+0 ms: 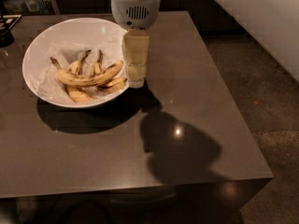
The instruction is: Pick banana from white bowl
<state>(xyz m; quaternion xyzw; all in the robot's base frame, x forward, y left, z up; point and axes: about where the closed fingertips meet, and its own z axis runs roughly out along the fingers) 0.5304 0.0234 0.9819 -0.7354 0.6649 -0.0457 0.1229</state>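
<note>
The white bowl point(93, 29) stands on the back left of the brown table point(196, 92), with a crinkled white liner point(44, 80) inside. Several yellow bananas lie in it. The banana point(88, 79) is the longest one, lying crosswise on top with brown streaks, its dark tip toward the left. Shorter bananas point(78, 94) lie under it. My gripper point(136, 80) hangs from the white wrist housing point(135, 6) and stands upright over the bowl's right rim, just right of the banana's other end. It holds nothing that I can see.
A dark object point(5, 31) sits at the table's far left edge. The table's right edge point(233, 97) drops to a speckled floor point(271, 78), with my white arm at the upper right. The arm's shadow point(180, 146) falls on the table's front.
</note>
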